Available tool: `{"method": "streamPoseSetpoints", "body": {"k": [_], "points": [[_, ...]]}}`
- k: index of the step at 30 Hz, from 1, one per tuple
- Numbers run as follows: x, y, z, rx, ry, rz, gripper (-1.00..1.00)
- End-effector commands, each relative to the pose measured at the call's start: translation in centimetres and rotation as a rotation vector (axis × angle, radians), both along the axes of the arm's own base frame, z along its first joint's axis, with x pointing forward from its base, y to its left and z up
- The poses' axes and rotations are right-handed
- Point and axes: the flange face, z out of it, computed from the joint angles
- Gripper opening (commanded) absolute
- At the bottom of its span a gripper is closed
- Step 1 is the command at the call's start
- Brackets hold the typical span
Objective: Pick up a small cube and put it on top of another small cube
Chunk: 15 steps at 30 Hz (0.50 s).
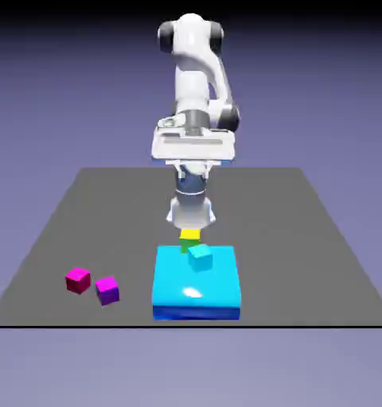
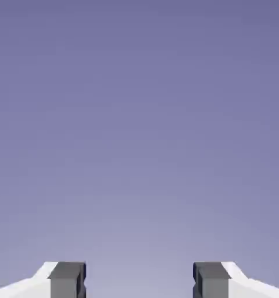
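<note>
Because the tool [image 2: 139,279] has its two fingertips well apart with nothing between them, and the hand view shows only backdrop beyond, I take the job to be at its start: no cube is picked up, and the reach is still to be made. The arm [image 1: 192,87] stands at twelve o'clock on the bench [image 1: 282,230], its hand held out over the surface.

A magenta cube [image 1: 78,281] and a purple cube [image 1: 107,291] sit near each other on the bench, out towards eight o'clock in the exterior view. Near six o'clock is a wide blue block [image 1: 196,284], with a cyan cube [image 1: 200,257] at its twelve o'clock side and a yellow-topped cube [image 1: 190,241] just beyond. Which two are meant, I can't tell from here. The next move, I'd judge, calls for turning the fingers downward, lining them up over the chosen cube and lowering them open around it.
</note>
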Motion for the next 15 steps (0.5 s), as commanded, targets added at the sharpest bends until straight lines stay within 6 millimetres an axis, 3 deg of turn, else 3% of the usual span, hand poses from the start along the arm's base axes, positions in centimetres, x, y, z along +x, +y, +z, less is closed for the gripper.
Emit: {"method": "streamPoseSetpoints", "body": {"k": [1,8,15], "points": [[0.8,-0.4,-0.7,-0.008,0.040,0.010,0.00],[5.9,-3.9,-6.7,-0.068,0.322,0.084,0.00],[9.3,-8.1,-13.8,-0.140,0.605,0.165,0.00]]}}
